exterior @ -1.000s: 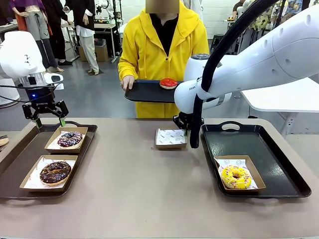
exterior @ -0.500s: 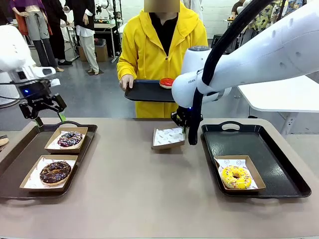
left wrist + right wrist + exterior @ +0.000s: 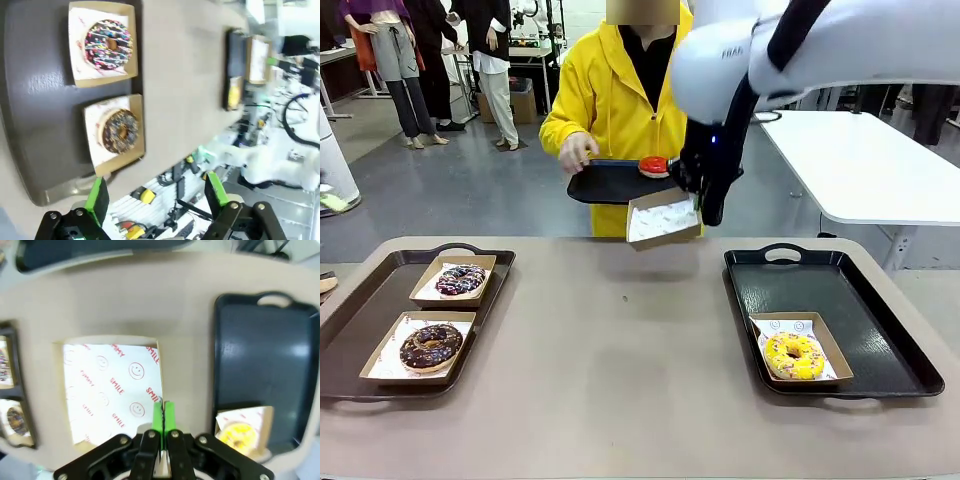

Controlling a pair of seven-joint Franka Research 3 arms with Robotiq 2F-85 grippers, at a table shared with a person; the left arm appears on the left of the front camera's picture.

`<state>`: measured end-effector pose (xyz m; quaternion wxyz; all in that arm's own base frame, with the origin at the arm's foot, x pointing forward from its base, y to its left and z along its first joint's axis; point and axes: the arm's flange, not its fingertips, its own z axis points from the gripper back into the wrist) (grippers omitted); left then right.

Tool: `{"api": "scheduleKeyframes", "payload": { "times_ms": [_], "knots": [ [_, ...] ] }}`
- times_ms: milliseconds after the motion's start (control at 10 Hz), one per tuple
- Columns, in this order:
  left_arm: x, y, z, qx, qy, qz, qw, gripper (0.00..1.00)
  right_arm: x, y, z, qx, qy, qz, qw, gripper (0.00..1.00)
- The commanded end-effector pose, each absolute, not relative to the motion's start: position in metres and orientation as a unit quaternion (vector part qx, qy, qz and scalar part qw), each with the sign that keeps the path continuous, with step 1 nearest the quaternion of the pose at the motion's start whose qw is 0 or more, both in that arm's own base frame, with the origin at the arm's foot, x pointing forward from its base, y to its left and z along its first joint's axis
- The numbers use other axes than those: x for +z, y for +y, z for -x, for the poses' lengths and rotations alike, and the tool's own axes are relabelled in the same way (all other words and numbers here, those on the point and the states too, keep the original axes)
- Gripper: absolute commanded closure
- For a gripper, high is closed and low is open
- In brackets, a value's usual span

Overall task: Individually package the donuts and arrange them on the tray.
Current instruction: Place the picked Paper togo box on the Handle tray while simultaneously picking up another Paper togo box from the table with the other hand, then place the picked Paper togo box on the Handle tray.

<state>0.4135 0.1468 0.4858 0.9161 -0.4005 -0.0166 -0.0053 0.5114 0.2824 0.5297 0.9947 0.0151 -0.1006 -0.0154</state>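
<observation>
Beige and wide, the surface (image 3: 620,370) carries 2 dark trays, with a person in a yellow coat standing at its far side. On the left tray (image 3: 350,330) 2 donuts already sit boxed: the purple donut (image 3: 461,279) behind and the chocolate donut (image 3: 431,345) in front. On the right tray (image 3: 880,330) the yellow donut (image 3: 794,355) lies in its own paper box near the front edge, leaving the back half bare, probably for 1 more box.

The right claw (image 3: 699,205) is pinched shut on the rim of an empty paper box (image 3: 663,219), lined with printed paper, and holds it tilted in the air just in front of the small tray (image 3: 605,183) the person offers. The red donut (image 3: 654,166) rests on that small tray, right beside the raised box; the box seems lifted there so the person can drop the donut in.

The left claw (image 3: 154,197) hangs with its green pads spread wide, holding nothing, high up and off to the left side of the left tray.
</observation>
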Motion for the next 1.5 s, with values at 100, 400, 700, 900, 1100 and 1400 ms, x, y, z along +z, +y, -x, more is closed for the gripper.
{"api": "scheduleKeyframes", "payload": {
  "times_ms": [100,400,700,900,1100,1400],
  "knots": [
    [0.471,0.195,-0.377,0.011,-0.055,0.515,0.856,0.00,0.551,0.291,-0.532,-0.020,-0.081,-0.044,0.996,1.00],
    [0.460,0.215,-0.364,0.046,-0.073,0.575,0.814,0.00,0.555,0.296,-0.551,-0.032,-0.062,-0.053,0.996,1.00],
    [0.463,0.214,-0.360,0.045,-0.062,0.551,0.831,0.00,0.548,0.294,-0.547,-0.032,-0.073,-0.047,0.996,1.00],
    [0.463,0.214,-0.360,0.045,-0.062,0.551,0.831,0.00,0.548,0.294,-0.547,-0.032,-0.073,-0.047,0.996,1.00],
    [0.463,0.214,-0.360,0.045,-0.062,0.551,0.831,0.00,0.548,0.294,-0.547,-0.032,-0.073,-0.047,0.996,1.00],
    [0.463,0.214,-0.360,0.045,-0.062,0.551,0.831,0.00,0.548,0.294,-0.547,-0.032,-0.073,-0.047,0.996,1.00]
  ]
}}
